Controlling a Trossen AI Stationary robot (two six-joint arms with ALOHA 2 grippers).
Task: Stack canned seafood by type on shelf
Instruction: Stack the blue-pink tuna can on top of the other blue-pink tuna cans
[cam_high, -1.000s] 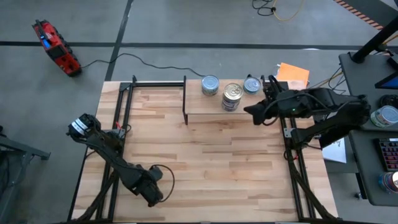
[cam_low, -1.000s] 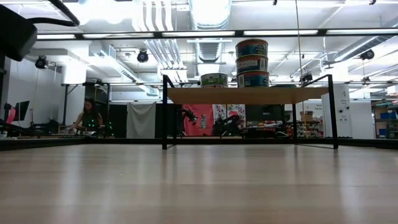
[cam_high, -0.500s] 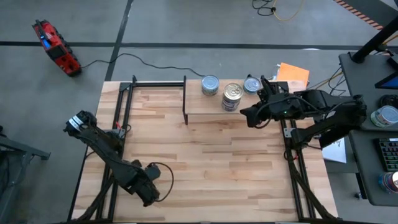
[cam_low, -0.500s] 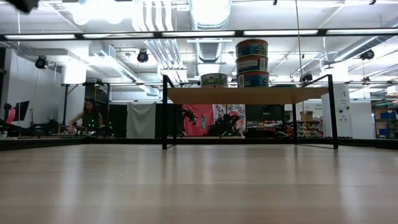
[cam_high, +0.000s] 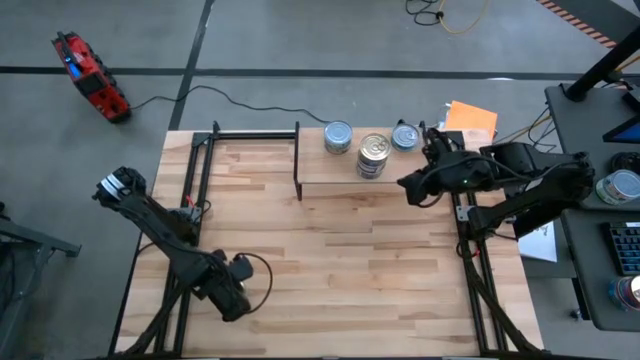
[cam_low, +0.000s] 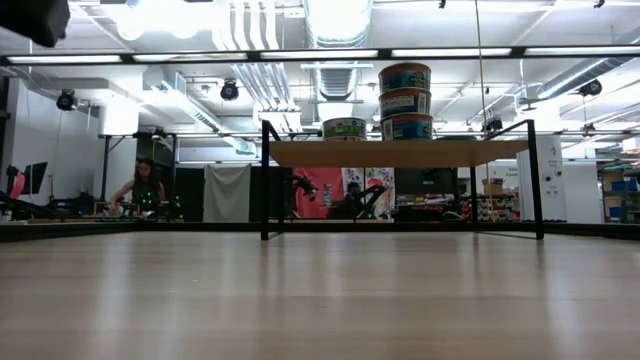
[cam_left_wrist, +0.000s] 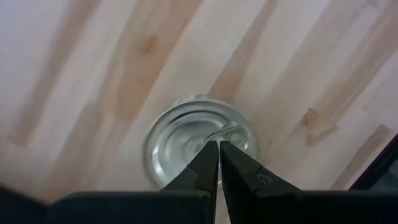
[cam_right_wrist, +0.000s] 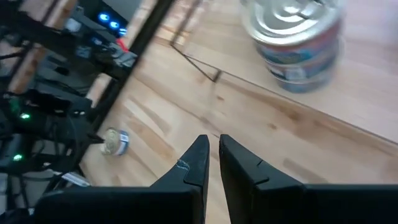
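Observation:
The shelf (cam_high: 335, 178) stands at the table's far edge, its plank (cam_low: 400, 153) on black legs. On it are a stack of three tins (cam_low: 405, 100) with a silver-gold top (cam_high: 373, 148), and single tins on either side (cam_high: 338, 137) (cam_high: 404, 136). One more silver-topped tin (cam_left_wrist: 199, 146) stands on the tabletop near the left front, also seen from afar (cam_right_wrist: 115, 142). My left gripper (cam_left_wrist: 218, 148) is shut and hovers straight above that tin, hiding it in the high view (cam_high: 232, 292). My right gripper (cam_right_wrist: 212, 142) is shut, in the air in front of the shelf's right end (cam_high: 408, 186).
Black frame rails run along the table's left (cam_high: 195, 190) and right (cam_high: 465, 250) sides. The middle of the butcher-block top (cam_high: 340, 260) is bare wood. An orange sheet (cam_high: 470, 118) lies behind the shelf. A person sits far back in the room (cam_low: 143, 190).
My left gripper has drifted a little toward the table's far and left edges, staying shut, with its arm swinging outward to the left. My right gripper has swayed slightly left and back again in front of the shelf. The tins have not moved.

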